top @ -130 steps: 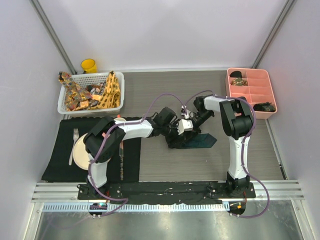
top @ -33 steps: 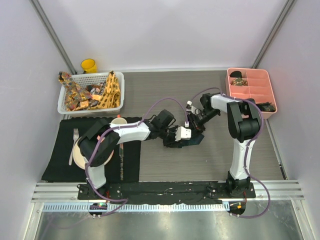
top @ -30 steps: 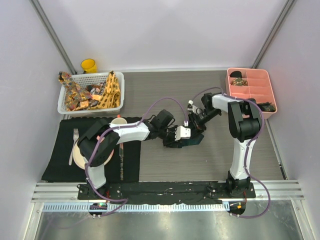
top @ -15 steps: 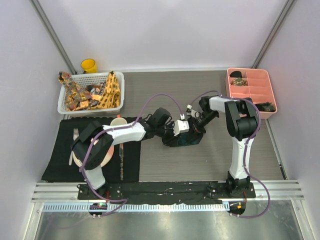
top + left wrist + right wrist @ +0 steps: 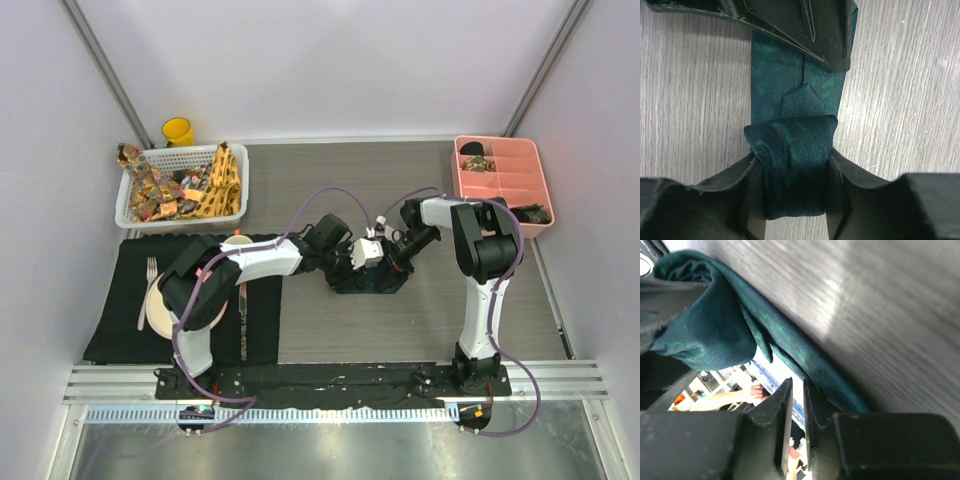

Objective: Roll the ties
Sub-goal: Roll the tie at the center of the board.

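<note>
Teal tie (image 5: 378,281): lies at the table's centre, part rolled. The roll (image 5: 795,150) sits at its 9 o'clock end, and a short flat tail runs toward 3 o'clock.
Left gripper (image 5: 352,270): jaws clamped on the roll, one finger against each side.
Right gripper (image 5: 398,256): jaws drawn almost together over the flat tail (image 5: 805,360). As best I can judge they are beside its edge, slightly open, and do not pinch it.
Just changed: a few seconds ago the flat tail stretched much further toward 3 o'clock. It is now short and the roll is fatter. Both grippers have stayed close to each other.
Meaning: this tie looks nearly rolled, with only the pointed end left to wind in. The right gripper will likely have to move clear before the last turn.
Patterned ties (image 5: 215,185): heaped loose in the white basket (image 5: 128,215) at 10 o'clock, not yet rolled.
Pink tray (image 5: 500,195): at 2 o'clock, with dark bundles in two compartments, too small to tell what they are.
</note>
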